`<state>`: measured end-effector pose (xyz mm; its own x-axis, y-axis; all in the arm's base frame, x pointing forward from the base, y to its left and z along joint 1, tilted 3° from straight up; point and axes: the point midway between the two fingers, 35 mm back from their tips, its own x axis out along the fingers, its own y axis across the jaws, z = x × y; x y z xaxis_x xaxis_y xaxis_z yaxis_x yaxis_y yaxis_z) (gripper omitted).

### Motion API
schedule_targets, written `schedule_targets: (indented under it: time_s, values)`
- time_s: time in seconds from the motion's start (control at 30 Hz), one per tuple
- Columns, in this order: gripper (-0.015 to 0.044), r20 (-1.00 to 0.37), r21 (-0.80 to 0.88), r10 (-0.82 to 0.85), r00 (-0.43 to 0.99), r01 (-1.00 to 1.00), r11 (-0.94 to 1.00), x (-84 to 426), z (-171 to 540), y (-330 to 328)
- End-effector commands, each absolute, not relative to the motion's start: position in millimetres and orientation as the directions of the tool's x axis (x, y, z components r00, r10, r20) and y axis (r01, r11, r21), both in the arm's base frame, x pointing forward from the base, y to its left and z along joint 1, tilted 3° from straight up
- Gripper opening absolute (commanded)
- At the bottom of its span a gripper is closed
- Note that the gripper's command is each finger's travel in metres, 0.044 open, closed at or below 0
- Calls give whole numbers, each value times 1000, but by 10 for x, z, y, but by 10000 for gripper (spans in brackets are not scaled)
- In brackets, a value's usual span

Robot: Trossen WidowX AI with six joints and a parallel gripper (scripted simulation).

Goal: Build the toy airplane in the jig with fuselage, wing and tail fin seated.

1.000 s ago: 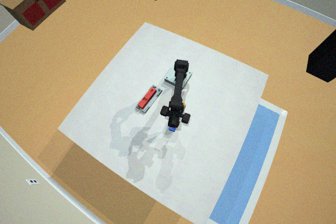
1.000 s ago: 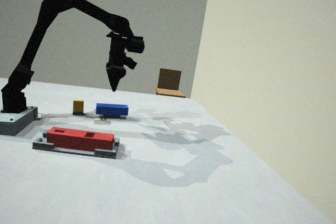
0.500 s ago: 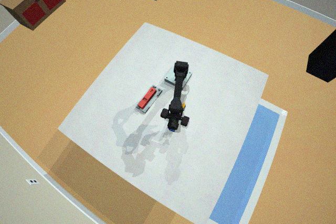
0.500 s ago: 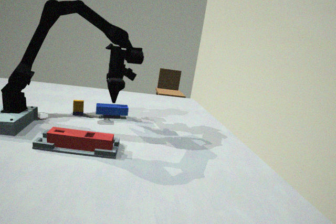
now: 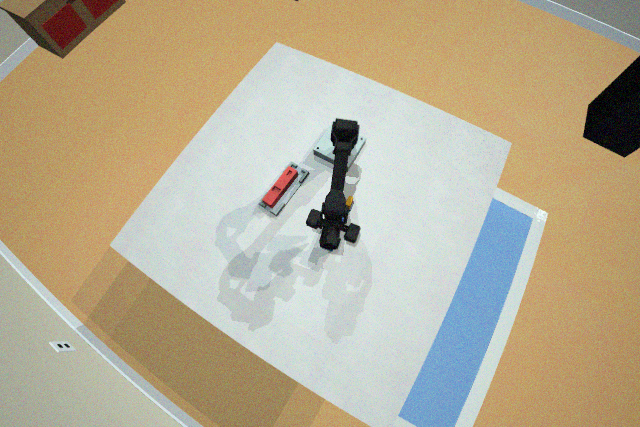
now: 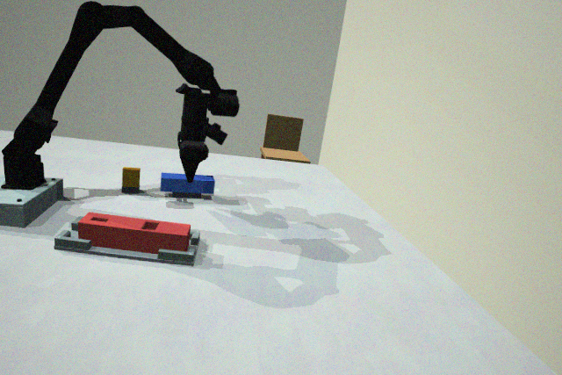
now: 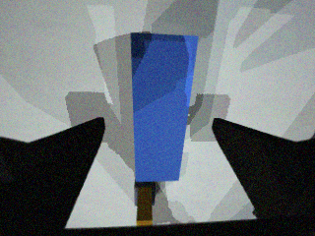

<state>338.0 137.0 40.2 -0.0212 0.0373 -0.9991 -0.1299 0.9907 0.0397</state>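
The gripper (image 5: pixel 333 226) (image 6: pixel 190 180) (image 7: pixel 159 123) is hanging over the blue wing (image 5: pixel 343 218) (image 6: pixel 175 183) (image 7: pixel 159 113) with its fingers wide open. It is holding nothing. From the wrist, the wing is showing between the fingertips, with a gap on each side. In the top view, the bench's (image 5: pixel 413 153) (image 6: pixel 136 316) (image 7: pixel 30 74) left and bottom corners are sitting well apart from the wing, leaving lots of room on that side.

The red fuselage (image 5: pixel 283 183) (image 6: pixel 131 235) is lying in the gray jig (image 5: pixel 276 210) (image 6: pixel 176 255), and its two top holes are showing. The jig is sitting nearer the bench's upper-left edge than the wing is. The yellow tail fin (image 5: pixel 349 201) (image 6: pixel 131 177) (image 7: pixel 144 204) is standing up near one end of the wing, between it and the robot's base (image 5: pixel 323 153) (image 6: pixel 13 216). Both parts are waiting off the fuselage.
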Motion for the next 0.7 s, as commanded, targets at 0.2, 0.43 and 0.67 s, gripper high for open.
schedule_targets:
  time_s: [0.2,0.43,0.67]
  values:
    - [440,-999,39,36,-25,-126,991,3364,231,1372]
    - [440,-999,39,36,-25,-126,991,3356,129,1374]
    - [283,-999,39,36,-25,-126,991,3355,127,1374]
